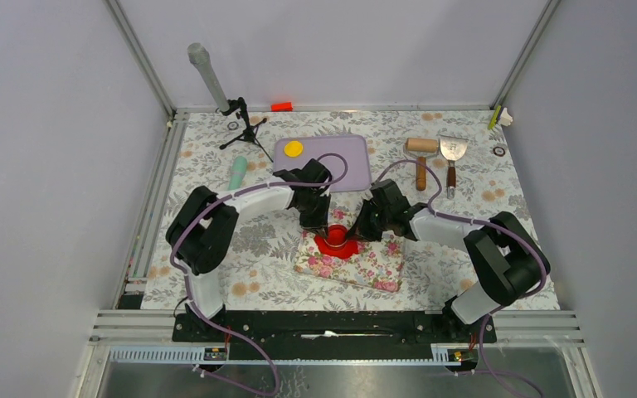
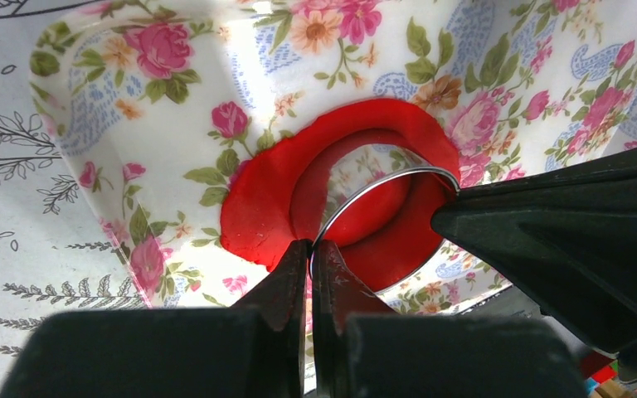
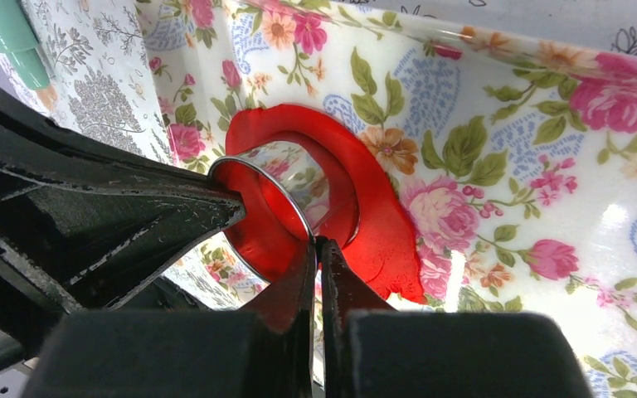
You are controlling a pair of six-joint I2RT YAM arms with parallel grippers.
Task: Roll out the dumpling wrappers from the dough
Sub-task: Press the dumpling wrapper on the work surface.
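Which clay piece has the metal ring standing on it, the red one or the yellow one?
The red dough sheet on the floral mat carries the metal ring. The yellow disc lies bare on the purple board behind it.

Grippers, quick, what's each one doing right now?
Left gripper: closed, pinching the rim of the metal ring cutter.
Right gripper: closed, pinching the same cutter's rim.
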